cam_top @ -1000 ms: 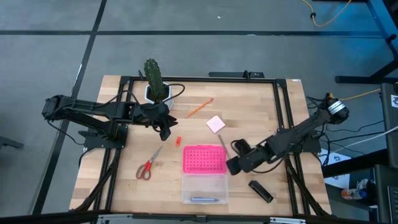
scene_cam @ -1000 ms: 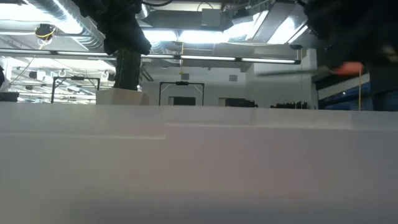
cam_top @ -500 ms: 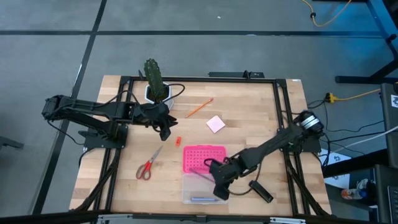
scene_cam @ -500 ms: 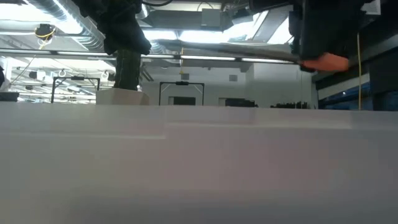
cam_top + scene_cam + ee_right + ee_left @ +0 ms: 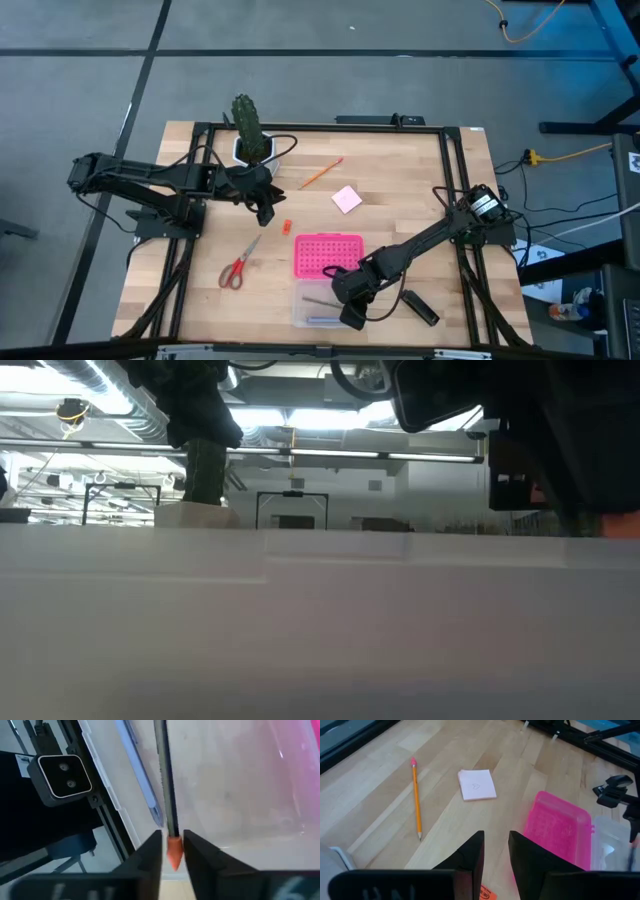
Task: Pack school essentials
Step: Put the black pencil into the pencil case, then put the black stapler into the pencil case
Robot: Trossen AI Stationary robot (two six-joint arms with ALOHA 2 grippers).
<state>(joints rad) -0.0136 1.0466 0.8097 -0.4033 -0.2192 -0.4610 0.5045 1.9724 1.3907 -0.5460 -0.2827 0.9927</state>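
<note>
My right gripper (image 5: pixel 345 305) hangs over the clear plastic box (image 5: pixel 300 316) near the table's front edge. The grey pen (image 5: pixel 165 780) runs out from its mouth along the box floor, its orange end right at my tips. Whether I am pinching it or standing loose around it, I cannot tell. The blue pen (image 5: pixel 137 770) lies in the box just beside it.

The grey pen looks light, stiff and smooth, so I judge it could roll or swivel if gripped at one end. The middle of the barrel would be a steadier hold.

The dotted pink lid (image 5: pixel 327 255) lies at twelve o'clock, touching the box. The black oblong block (image 5: pixel 420 307) is near, at three. The red-handled scissors (image 5: pixel 238 265) are at ten, and the pale pink notepad (image 5: pixel 347 198) is farther off at twelve, with the orange pencil (image 5: pixel 320 172) beyond it. My left gripper (image 5: pixel 265 212) waits at eleven, narrowly parted and empty, beside the red-orange piece (image 5: pixel 285 226).
</note>
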